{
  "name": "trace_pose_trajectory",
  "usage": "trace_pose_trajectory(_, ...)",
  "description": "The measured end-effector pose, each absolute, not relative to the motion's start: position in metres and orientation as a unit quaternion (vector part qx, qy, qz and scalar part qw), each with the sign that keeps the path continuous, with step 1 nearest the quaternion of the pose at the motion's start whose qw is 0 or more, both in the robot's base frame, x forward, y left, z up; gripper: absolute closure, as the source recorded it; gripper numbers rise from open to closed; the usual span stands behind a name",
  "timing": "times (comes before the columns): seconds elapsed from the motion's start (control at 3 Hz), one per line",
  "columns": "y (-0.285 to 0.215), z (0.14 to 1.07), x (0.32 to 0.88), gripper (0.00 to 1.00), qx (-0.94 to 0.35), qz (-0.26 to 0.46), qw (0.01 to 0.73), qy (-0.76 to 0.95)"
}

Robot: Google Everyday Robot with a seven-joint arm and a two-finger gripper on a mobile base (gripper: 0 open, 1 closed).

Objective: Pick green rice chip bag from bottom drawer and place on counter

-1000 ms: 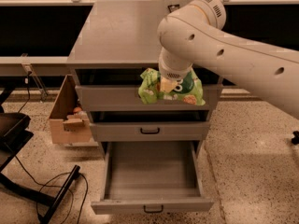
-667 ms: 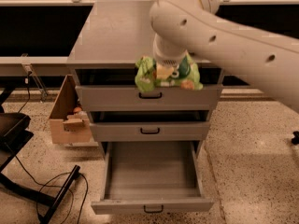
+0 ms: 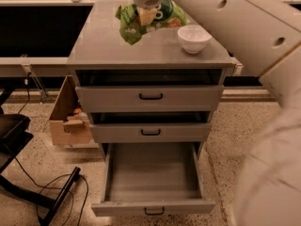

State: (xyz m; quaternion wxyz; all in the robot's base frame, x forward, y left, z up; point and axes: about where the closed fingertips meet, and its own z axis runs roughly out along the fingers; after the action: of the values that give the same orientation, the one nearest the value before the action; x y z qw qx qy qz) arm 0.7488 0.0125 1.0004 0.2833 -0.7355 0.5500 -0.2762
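The green rice chip bag [image 3: 134, 25] hangs crinkled in my gripper [image 3: 146, 17], over the middle of the grey counter [image 3: 99, 44]. The gripper is shut on the bag's top and comes down from my white arm [image 3: 221, 13], which crosses the upper right of the view. I cannot tell whether the bag's lower edge touches the counter. The bottom drawer [image 3: 153, 173] is pulled open below, and its grey inside holds nothing.
A white bowl [image 3: 194, 38] stands on the counter's right side, close to the bag. The two upper drawers [image 3: 150, 98] are slightly open. A cardboard box [image 3: 70, 117] sits on the floor left of the cabinet. A black stand and cables [image 3: 47, 192] lie at lower left.
The gripper has lifted the bag from in front of the top drawer up and back over the counter. The view still shows the counter from the same height.
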Motion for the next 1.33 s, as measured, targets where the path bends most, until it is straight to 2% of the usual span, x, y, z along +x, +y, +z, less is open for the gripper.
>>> trace_pose_trajectory(0.33, 0.039, 1.042, 0.784, 1.0, -0.748, -0.289, 0.332, 0.497)
trace_pose_trajectory(1.0, 0.084, 0.992, 0.877, 1.0, -0.756, -0.264, 0.359, 0.479)
trace_pose_trajectory(1.33, 0.08, 0.993, 0.895, 0.86, -0.743, -0.264, 0.376, 0.487)
